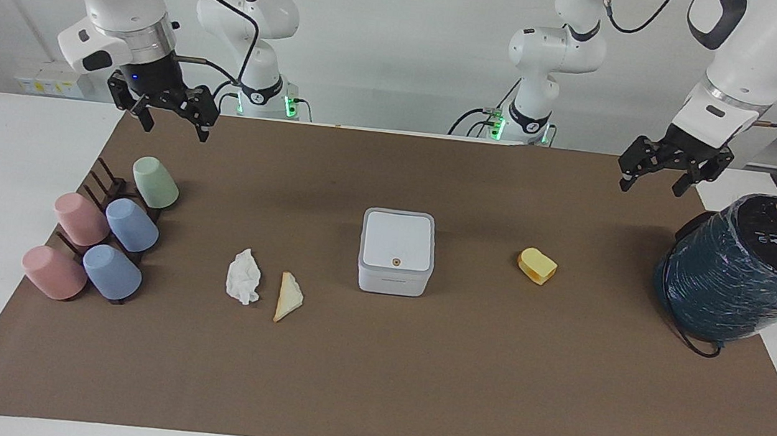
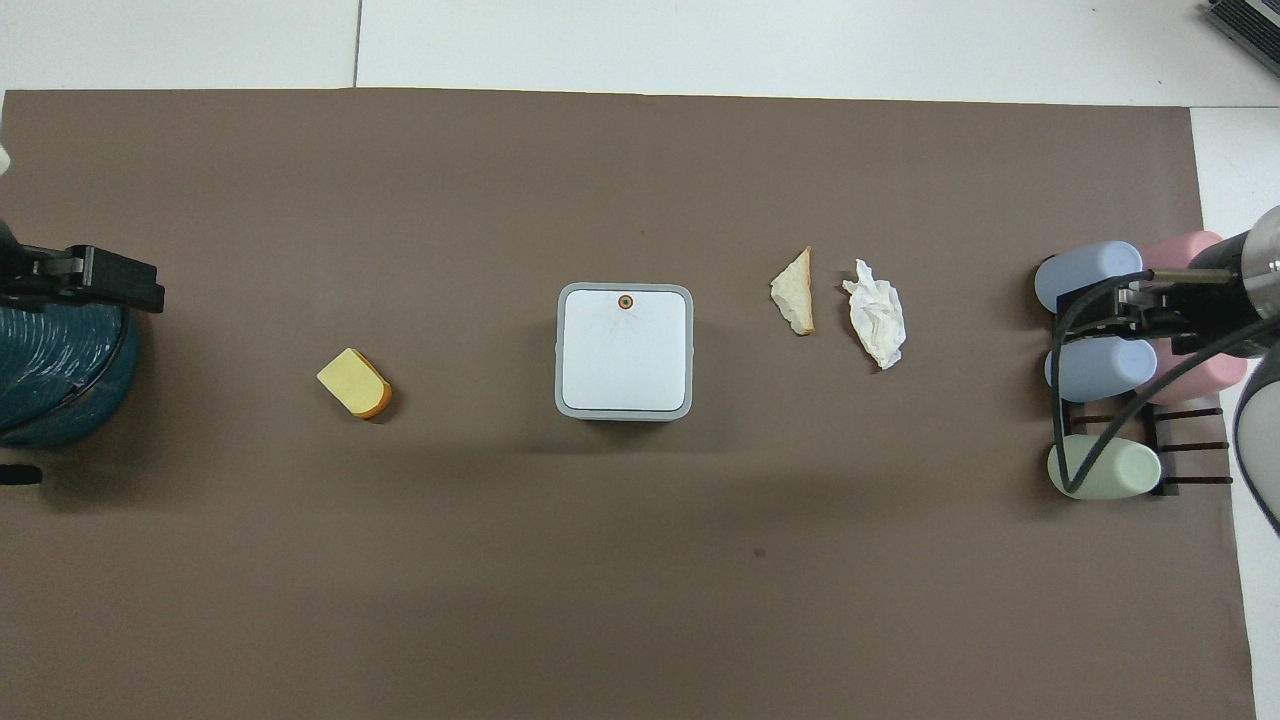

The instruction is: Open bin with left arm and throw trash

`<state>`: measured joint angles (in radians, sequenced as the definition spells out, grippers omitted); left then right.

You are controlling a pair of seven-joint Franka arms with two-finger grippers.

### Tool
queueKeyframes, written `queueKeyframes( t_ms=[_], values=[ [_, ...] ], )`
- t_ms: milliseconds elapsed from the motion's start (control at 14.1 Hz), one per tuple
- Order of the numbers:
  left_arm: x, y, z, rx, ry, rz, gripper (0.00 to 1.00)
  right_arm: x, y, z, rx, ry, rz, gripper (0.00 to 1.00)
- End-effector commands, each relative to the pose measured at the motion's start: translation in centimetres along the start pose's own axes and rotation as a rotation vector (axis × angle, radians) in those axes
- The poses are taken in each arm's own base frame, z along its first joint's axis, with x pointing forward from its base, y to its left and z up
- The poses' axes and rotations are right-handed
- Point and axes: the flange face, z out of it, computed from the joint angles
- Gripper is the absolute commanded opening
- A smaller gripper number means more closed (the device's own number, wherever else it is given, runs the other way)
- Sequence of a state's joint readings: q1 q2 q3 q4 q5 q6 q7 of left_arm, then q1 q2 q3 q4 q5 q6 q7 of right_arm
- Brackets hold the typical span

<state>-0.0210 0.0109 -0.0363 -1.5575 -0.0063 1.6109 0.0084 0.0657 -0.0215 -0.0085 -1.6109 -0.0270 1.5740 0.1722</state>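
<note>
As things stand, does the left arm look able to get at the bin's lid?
Probably yes. The bin sits shut mid-mat with bare mat around it; the yellow chunk lies toward the left arm's end but well apart. The left gripper hangs open, holding nothing, near the teal cylinder.

A white table carried a brown mat across its middle. At twelve o'clock in the facing view stood a plain white wall, evenly lit.

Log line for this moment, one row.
bin lid shut | trash: none binned | left gripper open, raised | right gripper open, raised
</note>
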Motion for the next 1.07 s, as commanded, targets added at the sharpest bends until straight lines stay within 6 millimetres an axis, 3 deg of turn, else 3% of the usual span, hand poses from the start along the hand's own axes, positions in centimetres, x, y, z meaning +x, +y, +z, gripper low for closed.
queueKeyframes(
  t_ms=[0, 497, 568, 710, 994],
  values=[
    [-0.6, -0.1, 0.4, 0.019, 0.0, 0.014, 1.0, -0.4, 0.5, 0.0, -0.008, 0.004, -0.018, 1.0],
    [-0.5, 1.1, 0.4, 0.019, 0.032, 0.028, 1.0, -0.4, 1.4, 0.1, -0.008, -0.002, -0.003, 1.0],
    [0.0, 2.0, 0.3, 0.018, 0.074, 0.046, 1.0, -0.3, 1.4, 0.1, -0.008, 0.001, -0.002, 1.0],
    [0.2, 7.1, 0.6, 0.002, 0.122, 0.118, 0.99, -0.4, 1.4, 0.2, -0.009, -0.005, -0.003, 1.0],
    [-0.9, 15.3, 2.3, -0.026, 0.12, 0.102, 0.2, 0.0, 1.4, 0.1, -0.002, 0.029, 0.001, 1.0]
  ],
)
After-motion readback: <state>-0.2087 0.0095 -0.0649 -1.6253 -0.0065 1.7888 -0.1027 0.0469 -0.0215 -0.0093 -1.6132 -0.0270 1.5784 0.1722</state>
